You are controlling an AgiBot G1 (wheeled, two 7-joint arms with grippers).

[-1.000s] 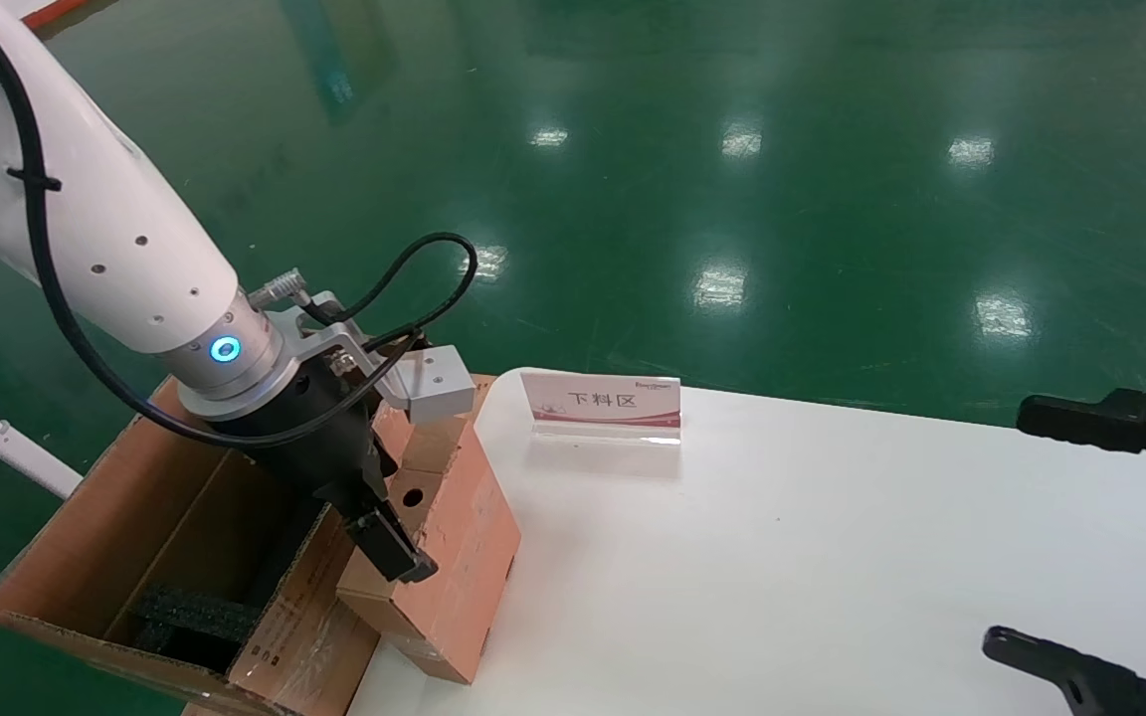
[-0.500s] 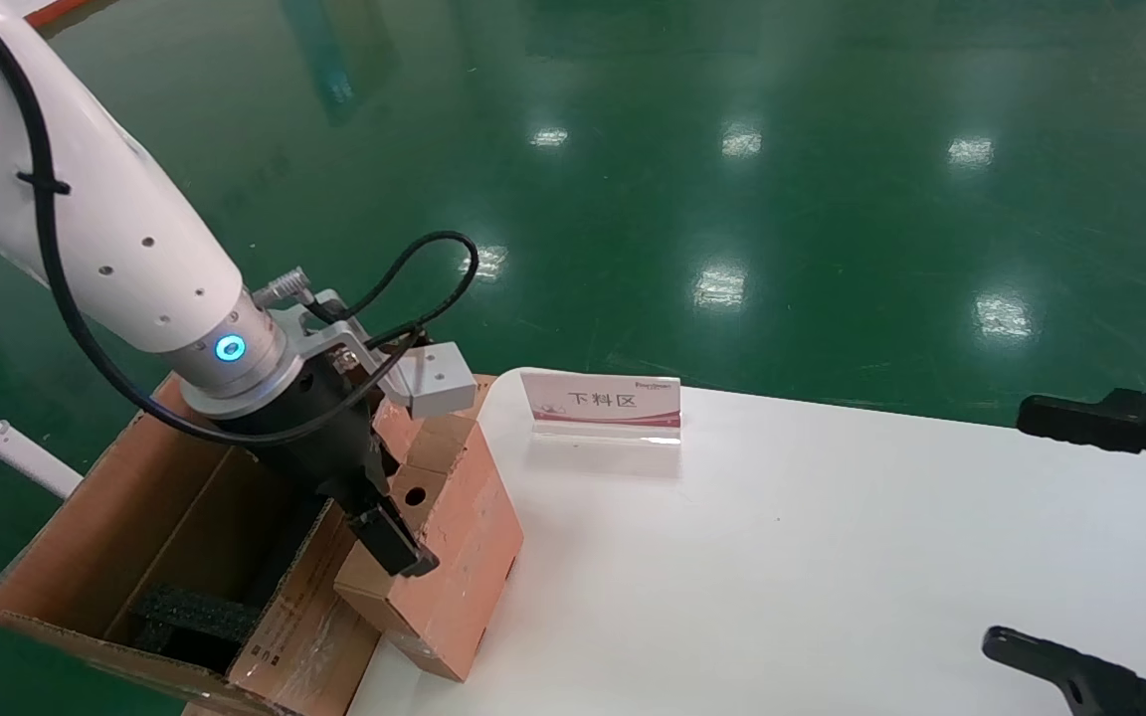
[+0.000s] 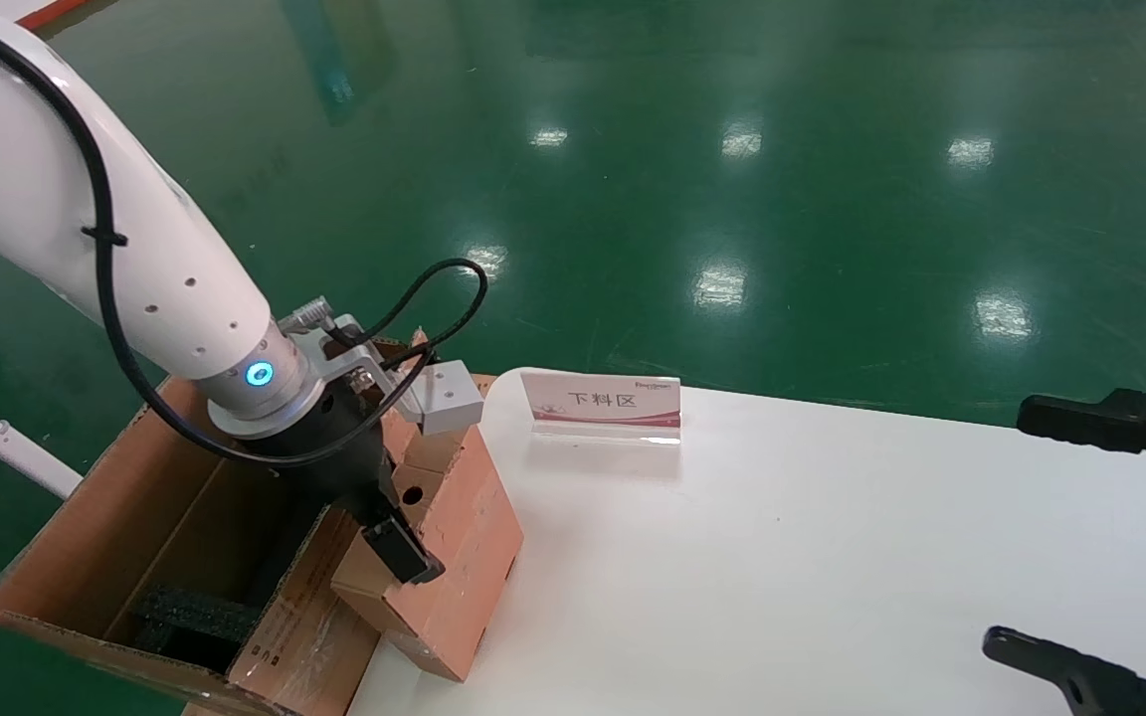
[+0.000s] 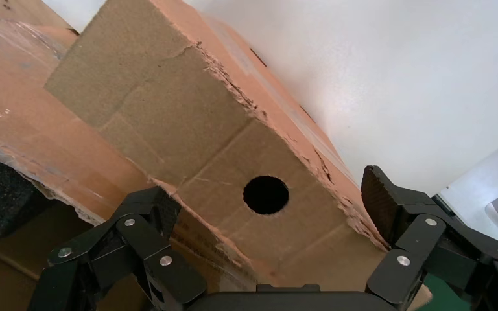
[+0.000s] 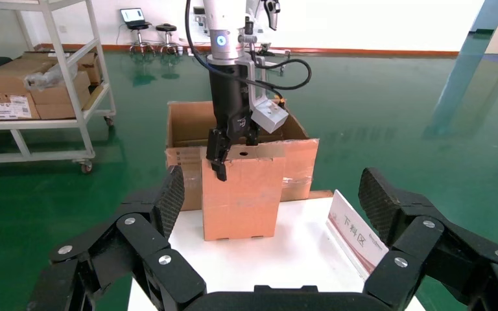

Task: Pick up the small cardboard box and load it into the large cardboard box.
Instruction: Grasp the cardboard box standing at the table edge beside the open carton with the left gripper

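The small cardboard box (image 3: 464, 557) stands upright at the white table's left edge, its top with a round hole (image 4: 266, 194). It leans against the large cardboard box (image 3: 115, 517), which is open beside the table with black foam (image 3: 190, 612) inside. My left gripper (image 3: 404, 527) is down over the small box's top, jaws open and straddling it. In the left wrist view (image 4: 266, 194) one pad stands clear of the box edge. From the right wrist view the small box (image 5: 240, 194) and large box (image 5: 298, 162) show ahead. My right gripper (image 3: 1070, 537) is open and empty at the table's right side.
A white-and-red sign (image 3: 601, 405) stands at the table's (image 3: 782, 557) back edge, near the small box. Green floor lies beyond. A shelf with other cartons (image 5: 32, 84) stands far behind the large box in the right wrist view.
My left arm has moved down and a little towards the table, bringing the gripper lower over the small box's top. The small box has hardly shifted. The right arm has not moved.
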